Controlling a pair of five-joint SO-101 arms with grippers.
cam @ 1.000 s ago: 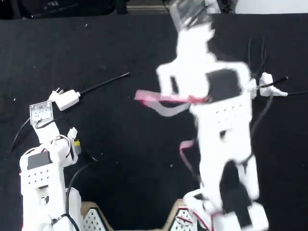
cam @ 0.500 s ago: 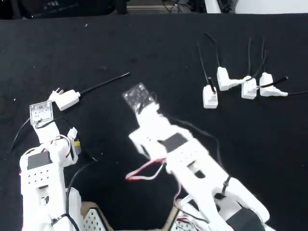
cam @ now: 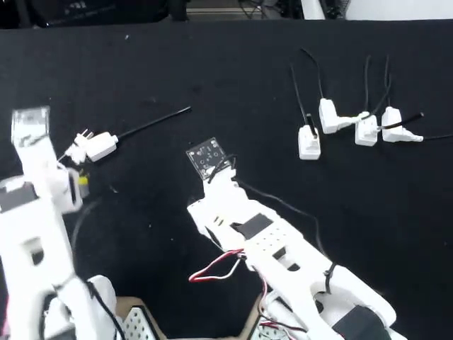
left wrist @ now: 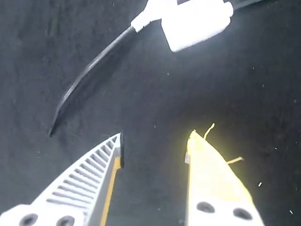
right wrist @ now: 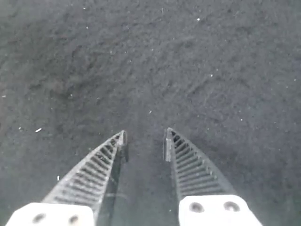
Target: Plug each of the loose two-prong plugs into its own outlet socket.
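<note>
The loose plug (cam: pixel 99 146) lies on the desk (cam: pixel 177 64) just ahead of our left jaws, open and empty like our right jaws, and we judge it light, rigid, slick, best pinched across its white body, not its springy cord (cam: pixel 152 122).

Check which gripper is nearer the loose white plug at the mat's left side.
Left. The left gripper hangs open just short of the loose plug, not touching it. The right gripper is over bare black mat near the table's middle, farther from the plug.
</note>
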